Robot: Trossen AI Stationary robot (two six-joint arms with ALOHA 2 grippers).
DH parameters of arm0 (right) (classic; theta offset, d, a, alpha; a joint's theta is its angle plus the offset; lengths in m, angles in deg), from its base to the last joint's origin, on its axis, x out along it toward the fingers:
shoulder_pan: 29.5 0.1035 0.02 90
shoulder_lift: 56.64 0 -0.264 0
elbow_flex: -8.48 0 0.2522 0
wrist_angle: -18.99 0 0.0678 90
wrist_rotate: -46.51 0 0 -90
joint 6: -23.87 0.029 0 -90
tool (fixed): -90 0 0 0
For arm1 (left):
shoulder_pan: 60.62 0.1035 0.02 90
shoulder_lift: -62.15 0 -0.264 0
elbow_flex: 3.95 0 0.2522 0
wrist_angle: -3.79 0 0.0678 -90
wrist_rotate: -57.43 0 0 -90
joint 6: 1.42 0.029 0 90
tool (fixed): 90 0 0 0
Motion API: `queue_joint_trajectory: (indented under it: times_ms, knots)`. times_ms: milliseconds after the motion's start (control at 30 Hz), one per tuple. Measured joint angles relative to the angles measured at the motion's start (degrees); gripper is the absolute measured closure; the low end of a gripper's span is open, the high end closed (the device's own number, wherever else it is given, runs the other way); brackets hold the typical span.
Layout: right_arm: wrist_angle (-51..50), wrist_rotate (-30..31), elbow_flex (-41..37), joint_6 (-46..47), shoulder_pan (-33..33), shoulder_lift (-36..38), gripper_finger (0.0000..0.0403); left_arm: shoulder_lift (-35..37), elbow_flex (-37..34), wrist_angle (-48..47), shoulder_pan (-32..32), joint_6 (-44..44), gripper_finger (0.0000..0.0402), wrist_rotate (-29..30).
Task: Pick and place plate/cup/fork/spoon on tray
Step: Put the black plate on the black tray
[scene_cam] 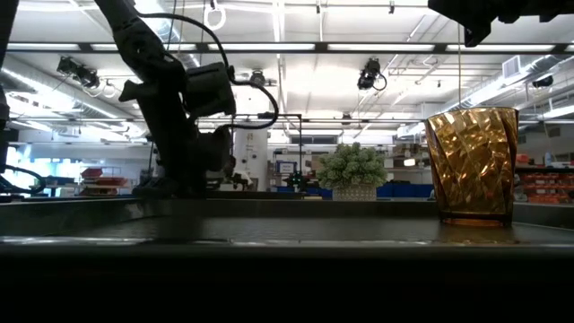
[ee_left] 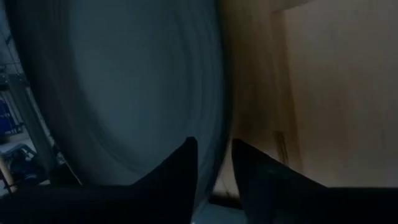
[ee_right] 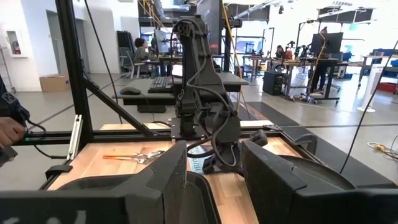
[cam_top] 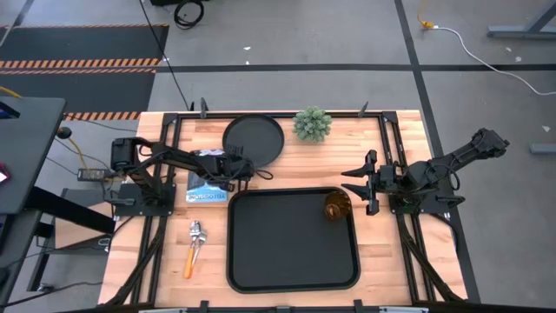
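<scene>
At the left of the bench (cam_top: 391, 252) we find the fork (cam_top: 190, 259) and the spoon (cam_top: 196, 233) lying together near the front, just left of the tray (cam_top: 293, 280), handles toward us; neither is on the tray.

Further back, the left claw (cam_top: 252, 172) sits at the near edge of the plate (cam_top: 253, 139), which lies at the far side of the bench, beyond the tray's far-left corner and beside a small potted plant (cam_top: 312, 123). The left wrist view shows the two fingers (ee_left: 180, 171) straddling the plate's rim, one over the plate face and one outside it. They bracket the rim closely, but we cannot tell whether they have clenched on it.

The relation that governs the coming move, in our judgement: the plate extends away from the claw toward the far side, and the tray lies on the near side of it, so the plate must be drawn toward us. The left arm is plainly the nearer one.

On the right, the cup (cam_top: 337, 205) stands upright in the tray's far-right corner. The right claw (cam_top: 360, 183) waits just right of it, released and holding nothing.
</scene>
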State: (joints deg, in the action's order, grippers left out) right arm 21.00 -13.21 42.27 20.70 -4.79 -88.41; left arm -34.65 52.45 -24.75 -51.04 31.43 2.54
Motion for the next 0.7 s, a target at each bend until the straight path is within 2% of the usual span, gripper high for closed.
queue_joint_trajectory:
  times_ms: [267, 500, 700]
  knots:
    - [0.03, 0.00, 0.00, 0.48, 0.00, 0.02, 0.0243, -1.49, 0.02, 1.03, -0.02, 2.04, 0.0390, 0.11]
    - [0.04, 0.02, 0.00, 0.49, -0.02, 0.00, 0.0243, -1.36, 1.20, -0.09, -0.92, 3.67, 0.0395, 1.50]
    - [0.03, 0.00, 0.00, 0.60, -0.02, 0.00, 0.0243, -1.35, 8.07, -12.13, -3.70, 2.44, 0.0395, -1.16]
